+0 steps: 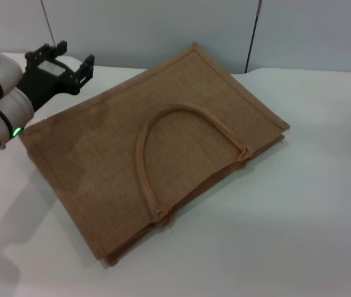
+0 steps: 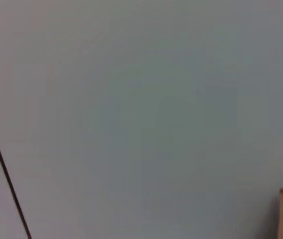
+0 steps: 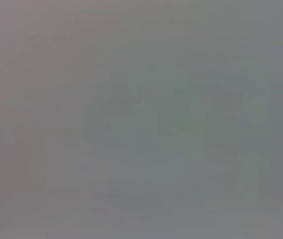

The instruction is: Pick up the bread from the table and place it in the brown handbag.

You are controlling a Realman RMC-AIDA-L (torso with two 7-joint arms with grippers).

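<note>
One arm only is in my head view: the left gripper [image 1: 61, 59], hanging over the far left of the bench [image 1: 299, 235], just beside the far left corner of the bag [image 1: 157, 148]. Its fingers [image 1: 89, 65] stand apart, released, with nothing between them. The right gripper is not in any view; its wrist camera returns a featureless grey field.

I cannot locate the bread anywhere in these views. Its bearing from the fingers and its long axis therefore cannot be stated.

The bag lies flat, long axis diagonal from near left to far right, one strap [image 1: 181, 124] arched across its upper face, mouth edge toward my right. My judgement: the mouth is closed flat and would need opening for insertion.

The bench is plain white; grey wall panels [image 1: 163, 31] stand behind it.
</note>
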